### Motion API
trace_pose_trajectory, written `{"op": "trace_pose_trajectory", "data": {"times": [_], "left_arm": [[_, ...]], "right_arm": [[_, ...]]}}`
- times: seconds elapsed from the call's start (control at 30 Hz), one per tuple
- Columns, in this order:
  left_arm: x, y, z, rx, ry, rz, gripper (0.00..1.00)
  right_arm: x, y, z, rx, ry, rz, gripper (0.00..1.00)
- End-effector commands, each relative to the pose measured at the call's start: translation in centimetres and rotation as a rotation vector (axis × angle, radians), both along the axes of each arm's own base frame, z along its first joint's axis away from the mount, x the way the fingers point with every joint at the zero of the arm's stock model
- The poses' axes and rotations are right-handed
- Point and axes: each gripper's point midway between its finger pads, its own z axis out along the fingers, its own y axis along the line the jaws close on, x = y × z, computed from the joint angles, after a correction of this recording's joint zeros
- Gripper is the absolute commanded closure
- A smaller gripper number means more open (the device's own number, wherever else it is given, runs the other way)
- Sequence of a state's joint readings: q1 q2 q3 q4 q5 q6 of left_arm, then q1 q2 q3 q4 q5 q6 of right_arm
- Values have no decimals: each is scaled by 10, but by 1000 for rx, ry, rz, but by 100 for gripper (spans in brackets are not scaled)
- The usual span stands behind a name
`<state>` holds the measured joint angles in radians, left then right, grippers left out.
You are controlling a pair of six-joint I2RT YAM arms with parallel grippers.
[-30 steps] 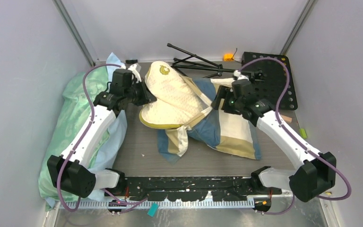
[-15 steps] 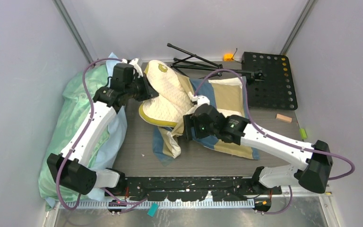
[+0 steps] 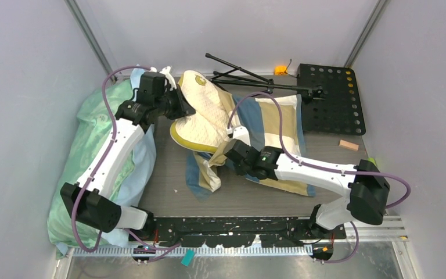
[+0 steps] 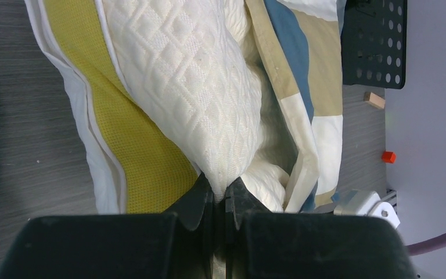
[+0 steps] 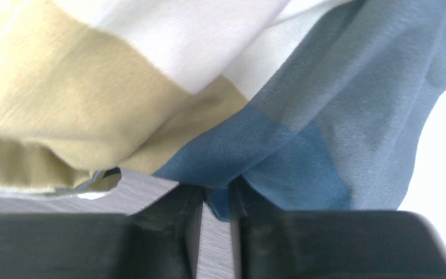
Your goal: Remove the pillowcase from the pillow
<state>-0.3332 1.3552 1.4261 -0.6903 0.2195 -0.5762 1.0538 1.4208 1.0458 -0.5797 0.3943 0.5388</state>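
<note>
Top view
- The left gripper (image 3: 183,110) is gripping the left side of the pillow (image 3: 206,119).
- The pillow is held up tilted over the back middle of the table (image 3: 168,174). Its far end is showing bare, and its right side is sitting inside the pillowcase (image 3: 281,119).
- The pillowcase is spreading flat to the right of the pillow and bunching in a loose fold at the front.
- The right gripper (image 3: 227,156) is reaching low across the table to the pillowcase's near edge, just below the pillow. Its jaws are not showing clearly here.
- A green pillow (image 3: 90,139) is lying along the left wall beside the left arm.
- A tripod (image 3: 238,75) and a black board (image 3: 331,99) are lying at the back, with a small block (image 3: 348,145) near the board.

Left wrist view
- The left gripper (image 4: 219,195) is pinching a peak of the pillow's (image 4: 191,87) quilted cream cloth, with its jaws almost together.
- The pillow's yellow band is running along the left, hanging above the table (image 4: 23,116).
- The pillowcase (image 4: 308,75) is wrapping the pillow's right side.
- The board (image 4: 374,40) and block (image 4: 374,99) are showing at the upper right.

Right wrist view
- The right gripper (image 5: 216,195) is nipping a fold of the blue part of the pillowcase (image 5: 296,145), with its jaws narrow.
- Tan and white blocks of the cloth are hanging above.
- The table (image 5: 133,195) is showing beneath.
</note>
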Motion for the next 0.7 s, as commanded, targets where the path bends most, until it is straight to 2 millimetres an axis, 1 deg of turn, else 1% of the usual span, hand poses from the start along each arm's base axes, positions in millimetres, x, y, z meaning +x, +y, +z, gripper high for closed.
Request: {"op": "trace_pose_trajectory", "data": {"times": [0.0, 0.03, 0.1, 0.17, 0.23, 0.3, 0.33, 0.4, 0.47, 0.57, 0.6, 0.67], "left_arm": [[20, 5, 52, -53, -156, 29, 100], [25, 11, 53, -52, -156, 45, 100], [34, 26, 55, -54, -143, 78, 100], [43, 42, 60, -50, -146, 116, 100], [51, 57, 68, -39, -160, 153, 100], [58, 72, 74, -28, -163, 192, 100], [62, 81, 80, -26, -172, 212, 100], [67, 95, 85, -20, -166, 242, 100], [72, 107, 86, -15, -158, 269, 100], [73, 115, 87, -5, -155, 290, 100], [72, 113, 85, -13, -149, 285, 100], [69, 99, 78, -67, -136, 226, 100]], "right_arm": [[21, -19, 8, -59, -115, -139, 87], [22, -28, 7, -77, -135, -173, 94], [22, -45, 6, -98, -166, -218, 99], [20, -61, 2, -114, -187, -252, 100], [19, -81, -1, -142, -200, -309, 100], [23, -110, -3, -178, -209, -407, 100], [23, -125, -6, -201, -199, -443, 100], [24, -151, -10, -207, -183, -529, 100], [25, -174, -10, -165, -187, -640, 100], [26, -201, -9, -61, -199, -774, 100], [27, -205, -8, -24, -198, -794, 100], [29, -202, -1, 47, -207, -776, 100]]}}
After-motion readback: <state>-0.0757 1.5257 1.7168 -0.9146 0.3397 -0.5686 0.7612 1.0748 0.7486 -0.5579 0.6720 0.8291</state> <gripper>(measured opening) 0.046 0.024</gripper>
